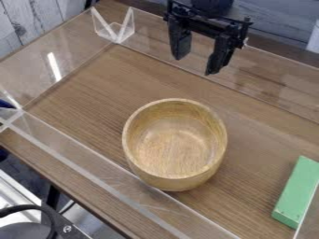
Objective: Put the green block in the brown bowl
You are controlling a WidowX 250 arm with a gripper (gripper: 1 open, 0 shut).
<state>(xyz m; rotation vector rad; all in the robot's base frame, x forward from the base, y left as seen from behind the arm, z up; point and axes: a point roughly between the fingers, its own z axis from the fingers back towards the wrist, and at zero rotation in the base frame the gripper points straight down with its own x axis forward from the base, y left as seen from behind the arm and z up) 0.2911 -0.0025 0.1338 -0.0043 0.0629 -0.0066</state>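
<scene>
Your open fingers [201,53] are apart, and the green block [297,192] at right looks light and stiff, so pinch its long sides near the middle.

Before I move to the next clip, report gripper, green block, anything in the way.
Gripper open, high beyond the brown bowl, holding nothing. Green block on the table at right, outside the bowl. Nothing seen between block and bowl.
</scene>
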